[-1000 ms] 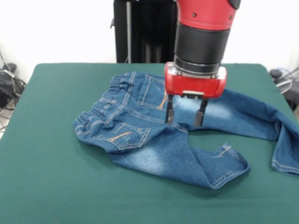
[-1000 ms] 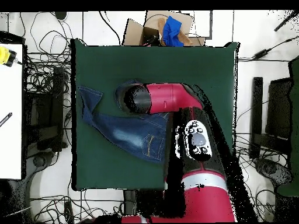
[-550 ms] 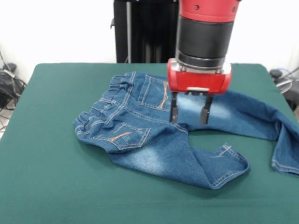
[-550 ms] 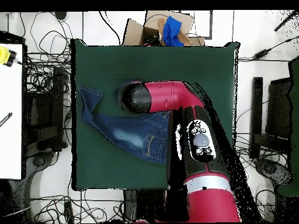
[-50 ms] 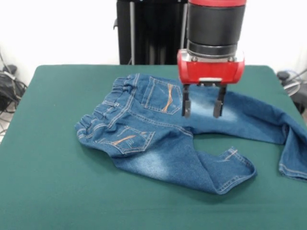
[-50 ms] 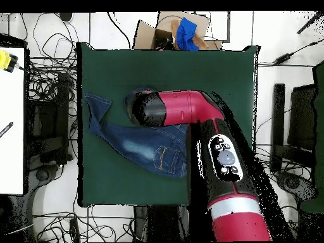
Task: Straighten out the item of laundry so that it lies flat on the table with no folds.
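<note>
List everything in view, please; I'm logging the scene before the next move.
jeans: one pair, blue denim with orange stitching, spread across the table's middle, one leg reaching the table's edge, still creased.
table: one, dark green cloth top, under the jeans.
cardboard box: one, brown, on the floor beyond the table's far edge in the overhead view, with something blue in it.
cables: many, black, on the floor around the table.
arm: one, red and black, reaching over the jeans.
hand: one, red body with dark fingers, open, above the jeans near the crotch, holding nothing.
</note>
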Controlling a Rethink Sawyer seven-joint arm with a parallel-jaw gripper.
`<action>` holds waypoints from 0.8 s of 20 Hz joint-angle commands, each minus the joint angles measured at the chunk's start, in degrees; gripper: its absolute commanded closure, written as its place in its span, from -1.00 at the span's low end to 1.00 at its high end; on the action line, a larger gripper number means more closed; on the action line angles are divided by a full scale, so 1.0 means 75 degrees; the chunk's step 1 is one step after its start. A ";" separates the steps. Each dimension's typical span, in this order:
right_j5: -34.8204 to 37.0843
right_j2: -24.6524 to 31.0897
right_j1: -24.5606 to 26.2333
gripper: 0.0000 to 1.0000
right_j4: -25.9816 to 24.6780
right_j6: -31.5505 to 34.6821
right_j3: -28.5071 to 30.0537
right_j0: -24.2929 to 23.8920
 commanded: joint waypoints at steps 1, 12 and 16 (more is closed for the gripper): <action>-0.0226 0.0777 0.0273 -1.00 -0.0843 -0.1528 0.1091 -0.0599; 0.0223 0.1385 -0.0367 -1.00 -0.1171 -0.1841 0.1692 -0.1567; 0.0069 0.1537 -0.0260 -1.00 -0.1436 -0.1731 0.1822 -0.1794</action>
